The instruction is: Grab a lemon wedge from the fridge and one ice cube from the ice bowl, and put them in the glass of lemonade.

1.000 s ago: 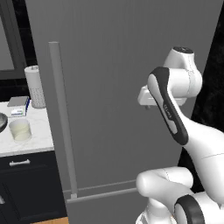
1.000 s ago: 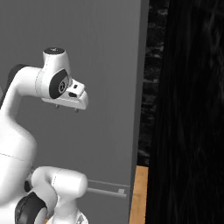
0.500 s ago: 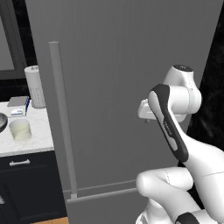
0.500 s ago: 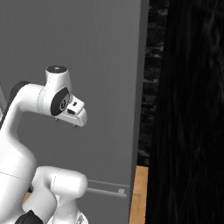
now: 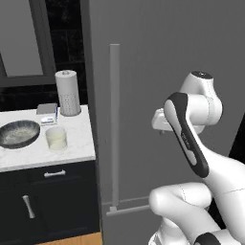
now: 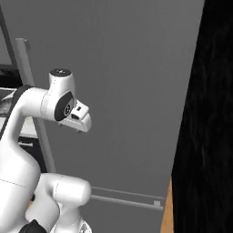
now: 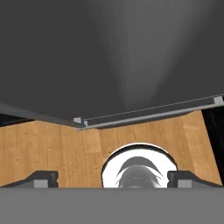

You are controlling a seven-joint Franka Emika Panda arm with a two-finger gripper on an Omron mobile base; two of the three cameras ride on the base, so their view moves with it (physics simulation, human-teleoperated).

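Observation:
The fridge (image 5: 153,57) is a tall grey appliance with its door shut and a long vertical bar handle (image 5: 114,124). The lemon wedge is hidden. On the white counter to its left sit the ice bowl (image 5: 19,133) and, to the bowl's right, the glass of lemonade (image 5: 56,139). My hand (image 5: 160,122) hovers in front of the door, right of the handle and touching nothing. It points down past the door's lower edge (image 7: 144,114). My gripper (image 7: 113,178) is open, its fingertips (image 7: 43,177) wide apart with nothing between them.
A white paper towel roll (image 5: 68,93) and a small flat box (image 5: 48,111) stand at the back of the counter (image 5: 76,148). Dark drawers (image 5: 48,191) lie below it. A black wall (image 6: 209,113) flanks the fridge's right side. The floor is wood (image 7: 52,144).
The whole picture has shifted: the camera moved, so the fridge handle sits further right and more of the counter shows. The hand stays before the shut door, gripper open.

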